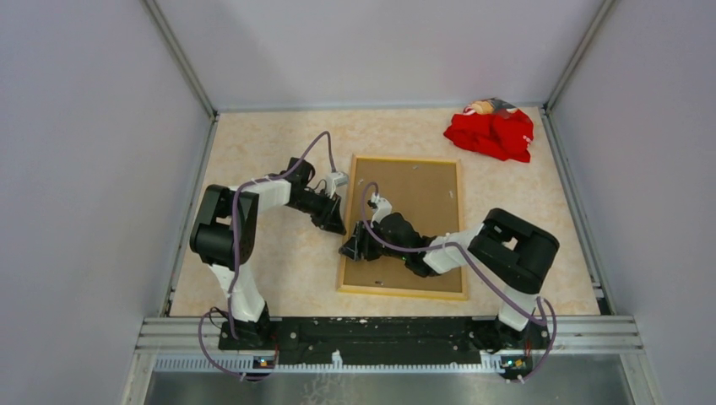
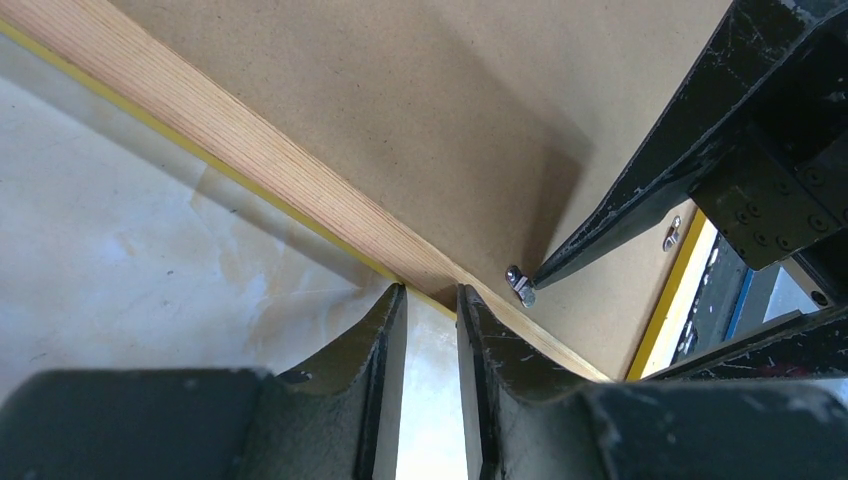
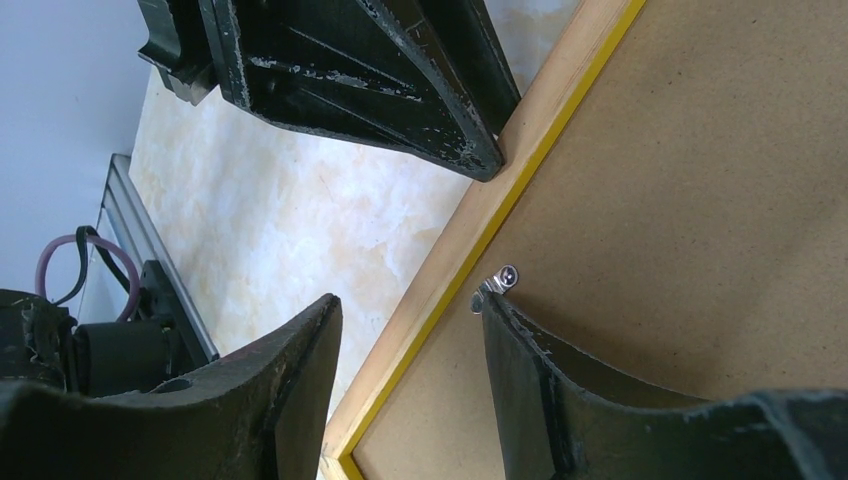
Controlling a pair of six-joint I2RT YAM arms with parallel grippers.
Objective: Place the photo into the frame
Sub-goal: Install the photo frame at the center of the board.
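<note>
Here, left end effector and right end effector stand parted at one frame.

Overhead view facing down, both wrist views close, sharing frame edge

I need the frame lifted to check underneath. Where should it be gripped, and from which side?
Probably the frame by its left wooden rail, coming from the left: it lies flat and the backing board fills the middle, leaving only outer edges.
</note>
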